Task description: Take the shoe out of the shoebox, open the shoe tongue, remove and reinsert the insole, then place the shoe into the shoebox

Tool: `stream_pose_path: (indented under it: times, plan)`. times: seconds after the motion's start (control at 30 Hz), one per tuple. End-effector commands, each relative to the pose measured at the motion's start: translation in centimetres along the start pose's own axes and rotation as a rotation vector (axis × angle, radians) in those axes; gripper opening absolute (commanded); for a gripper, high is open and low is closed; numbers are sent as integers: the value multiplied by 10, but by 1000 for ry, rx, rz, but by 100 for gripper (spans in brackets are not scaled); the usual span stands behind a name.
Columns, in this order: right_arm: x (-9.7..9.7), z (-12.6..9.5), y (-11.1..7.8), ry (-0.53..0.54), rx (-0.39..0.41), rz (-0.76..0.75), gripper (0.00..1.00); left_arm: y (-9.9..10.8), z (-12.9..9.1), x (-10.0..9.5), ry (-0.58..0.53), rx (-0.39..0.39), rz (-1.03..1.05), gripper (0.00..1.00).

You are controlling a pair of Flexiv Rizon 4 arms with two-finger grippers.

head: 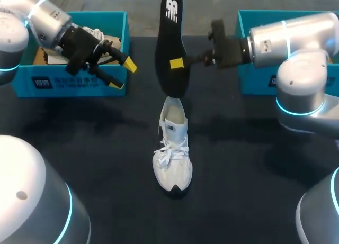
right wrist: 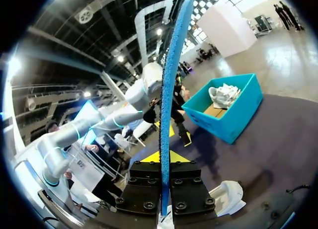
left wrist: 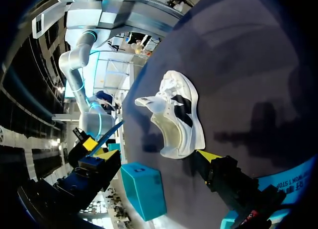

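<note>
Shoe (head: 172,148): white, laced, with a dark side mark; it stood on its sole on the black table (head: 238,164), toe toward the robot and heel away, outside both boxes.
Insole (head: 170,43): black on its face and blue along the edge seen from the right wrist. It was held upright directly behind the shoe, its lower end at the heel opening; whether it touched the shoe there could not be told.
Right gripper (head: 183,61): clenched on the insole partway up its length, one finger on each face, above and behind the shoe's heel.
Left gripper (head: 123,74): fingers spread wide with nothing between them, off to the shoe's left and farther back, over the near wall of the left box.
Left shoebox (head: 69,82): teal, behind and to the left of the shoe, well apart from it, with a second white shoe (right wrist: 223,94) lying inside.
Right shoebox (head: 259,69): teal, behind and to the right of the shoe, partly hidden by the right arm; its contents could not be seen.
</note>
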State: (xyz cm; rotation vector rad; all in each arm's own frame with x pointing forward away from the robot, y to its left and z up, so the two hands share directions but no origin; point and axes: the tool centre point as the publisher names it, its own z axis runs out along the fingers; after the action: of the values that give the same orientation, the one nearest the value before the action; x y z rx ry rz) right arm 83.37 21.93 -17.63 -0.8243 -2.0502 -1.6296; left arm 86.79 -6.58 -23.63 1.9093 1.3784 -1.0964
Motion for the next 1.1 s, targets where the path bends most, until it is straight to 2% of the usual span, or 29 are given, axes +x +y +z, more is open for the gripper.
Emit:
stream_pose_path:
  times: [0.03,0.37,1.1]
  plan:
    - [-5,8,-7,-5,-9,-1,0,7,4,3,2,9,-2,100]
    - [-16,11,-24,-13,-13,4,0,8,11,11,38,-5,-24,100]
    - [-16,11,-25,-11,-14,8,0,8,11,11,38,-5,-24,100]
